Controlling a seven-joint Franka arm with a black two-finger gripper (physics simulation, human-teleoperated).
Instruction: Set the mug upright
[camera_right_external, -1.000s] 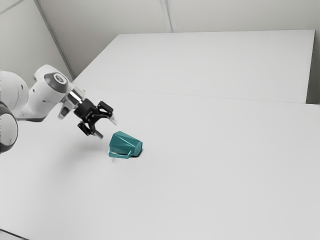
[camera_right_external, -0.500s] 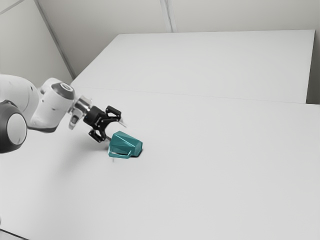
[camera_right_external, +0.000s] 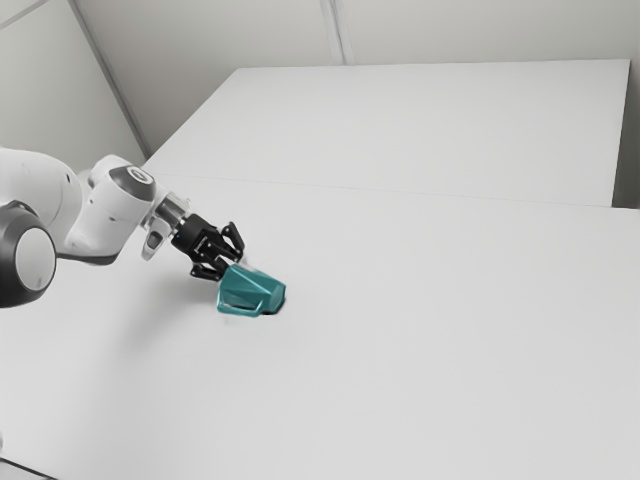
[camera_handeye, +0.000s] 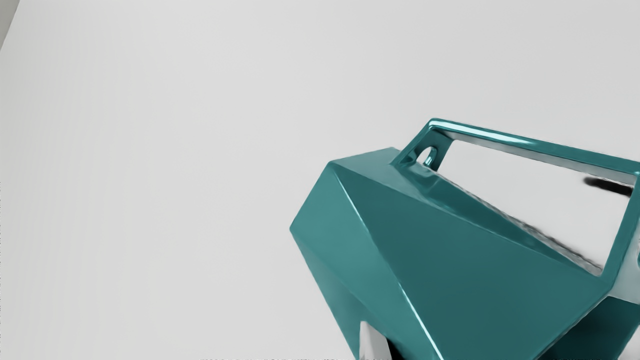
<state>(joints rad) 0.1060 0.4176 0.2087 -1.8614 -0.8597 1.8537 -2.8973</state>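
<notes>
You have a broad, smooth white tabletop spread across the exterior view, and beyond it a flat, straight-edged white panel, with a thin grey seam between the two. Behind them you can see a plain pale-grey wall bearing a narrow upright strip. In the exterior view's lower left corner you'll spot a thin dark line
</notes>
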